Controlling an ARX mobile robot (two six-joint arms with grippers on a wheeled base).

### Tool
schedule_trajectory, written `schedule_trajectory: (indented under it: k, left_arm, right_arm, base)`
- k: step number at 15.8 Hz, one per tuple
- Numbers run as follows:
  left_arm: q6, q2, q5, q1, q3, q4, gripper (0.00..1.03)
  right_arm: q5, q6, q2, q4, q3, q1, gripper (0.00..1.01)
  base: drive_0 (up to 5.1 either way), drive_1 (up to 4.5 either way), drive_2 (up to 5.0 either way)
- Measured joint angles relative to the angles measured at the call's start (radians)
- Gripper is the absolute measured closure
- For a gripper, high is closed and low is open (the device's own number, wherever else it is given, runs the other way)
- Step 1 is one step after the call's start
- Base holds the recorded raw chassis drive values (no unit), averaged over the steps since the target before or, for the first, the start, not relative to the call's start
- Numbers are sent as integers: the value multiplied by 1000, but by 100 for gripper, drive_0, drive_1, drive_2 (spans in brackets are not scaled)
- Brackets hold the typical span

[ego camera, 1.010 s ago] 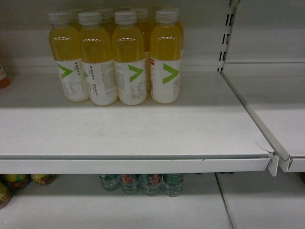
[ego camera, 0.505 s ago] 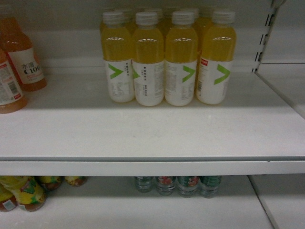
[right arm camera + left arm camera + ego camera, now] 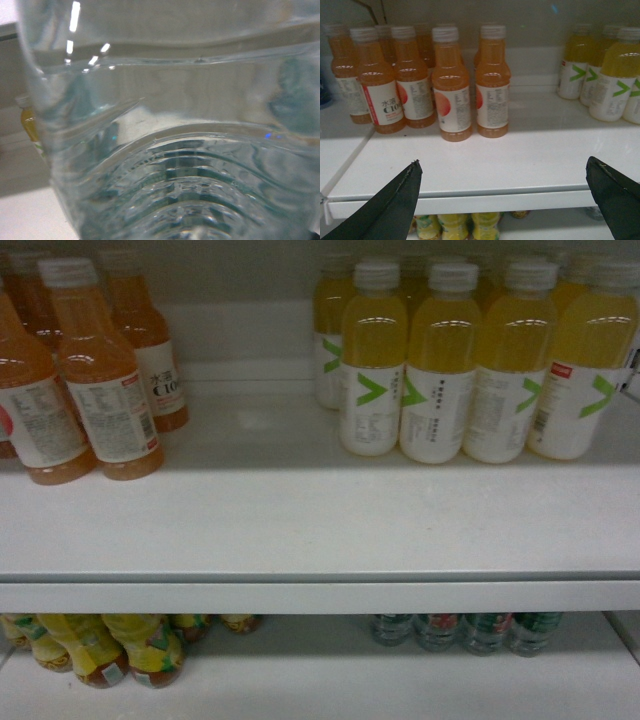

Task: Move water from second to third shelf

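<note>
A clear water bottle (image 3: 180, 150) fills the right wrist view at very close range, ribbed and with water inside. It hides the right gripper's fingers, and the gripper appears shut on it. More water bottles (image 3: 465, 632) with green and red labels stand in a row on the lower shelf, seen below the shelf edge in the head view. My left gripper (image 3: 503, 161) is open, its two dark fingertips (image 3: 405, 190) spread wide in front of the upper shelf's front edge (image 3: 485, 200), with nothing between them. Neither gripper shows in the head view.
On the white upper shelf (image 3: 320, 530) stand several yellow drinks with green V labels (image 3: 470, 380) at the right and several orange drinks (image 3: 95, 390) at the left, with a bare gap between the groups. Yellow-labelled bottles (image 3: 120, 650) sit lower left.
The head view has swung left: the yellow drinks slid from left of centre to the right, the orange drinks came into view, and the shelf's right end and upright left the frame.
</note>
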Motion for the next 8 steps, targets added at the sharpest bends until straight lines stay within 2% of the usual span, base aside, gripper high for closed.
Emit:
schedule_trajectory:
  k: [8]
  left_arm:
    - [0,0,0,0,0,-2,5]
  right_arm:
    - [0,0,0,-2,0,0,59]
  base:
    - [-478,231,231]
